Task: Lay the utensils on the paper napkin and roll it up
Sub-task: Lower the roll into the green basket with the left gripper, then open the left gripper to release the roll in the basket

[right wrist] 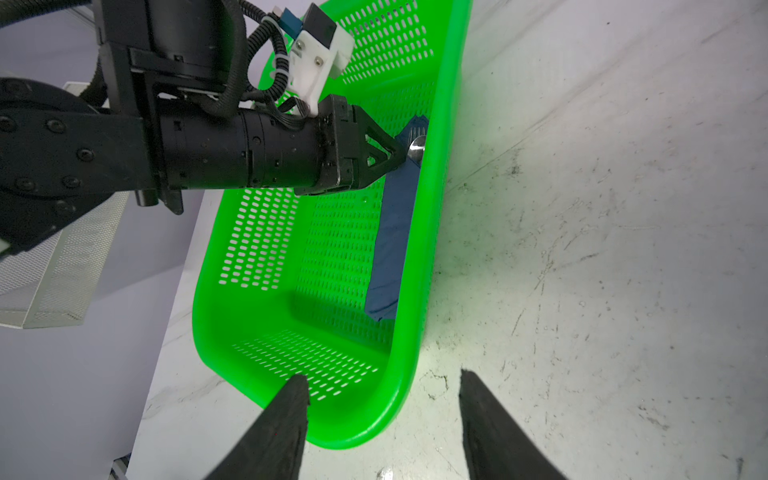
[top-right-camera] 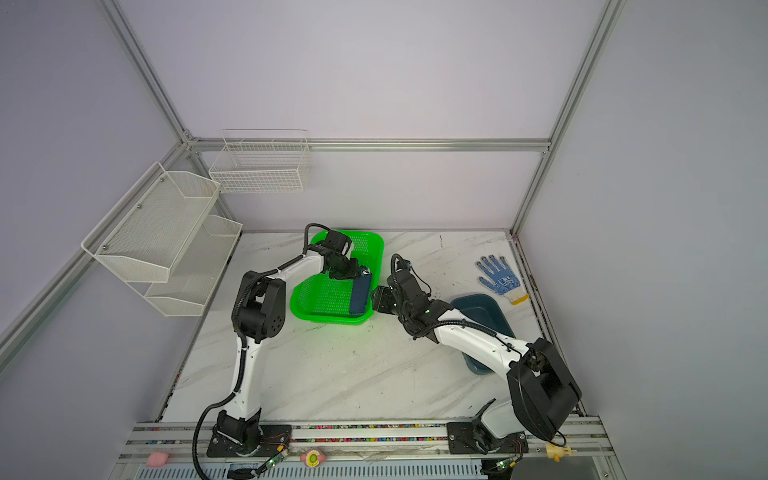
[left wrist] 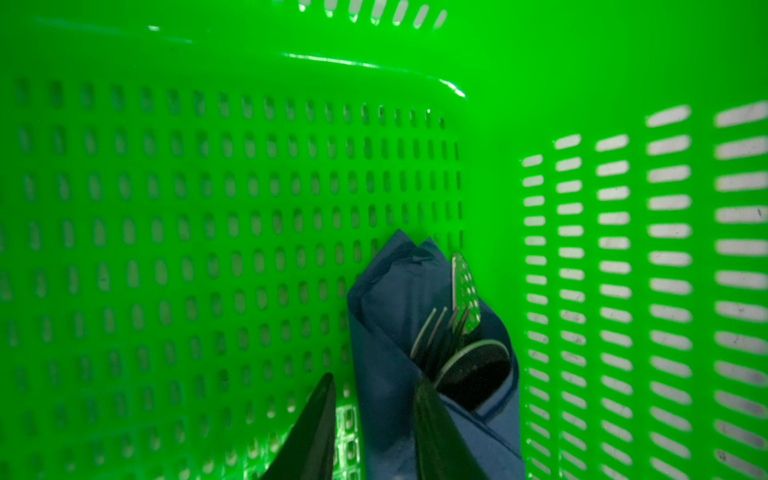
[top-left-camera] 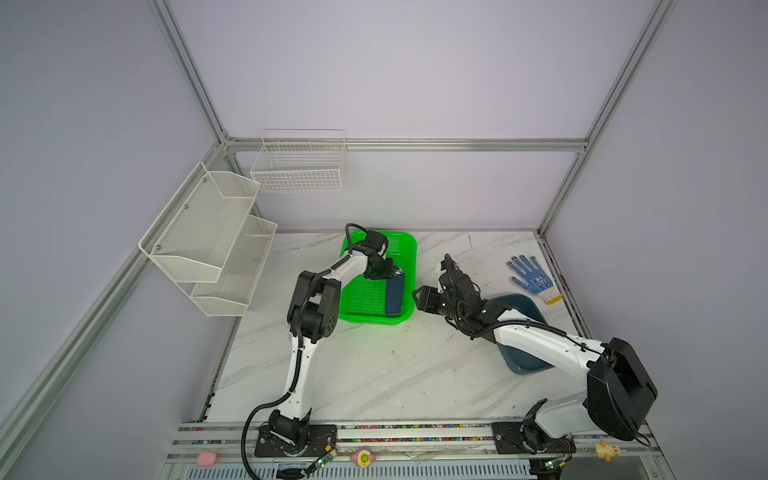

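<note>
- While the white marble-patterned tabletop [top-left-camera: 395, 374] lies bare across the lower centre of both top views, its right side is taken by a dark teal plastic tray [top-left-camera: 525, 365] and a blue-dotted white work glove [top-left-camera: 532, 278].
- The bright green perforated plastic basket [top-left-camera: 365, 319] sits at centre, and its right-hand wall leaves little side room.
- The right gripper [right wrist: 383, 375] hangs spread and empty just beside that wall.
- The left gripper [left wrist: 376, 378] is inside the basket with its jaws part-spread. One finger lies across the roll and the other just beside it, so there is no pinch yet.
- The dark navy paper napkin [left wrist: 386, 332] lies rolled along the basket's right wall, so the rolling looks done.
- The shiny silver metal utensils [left wrist: 478, 365] poke from its upper end. A grasp there seems in hand, and it calls for gentle closing that doesn't push the cutlery out.
</note>
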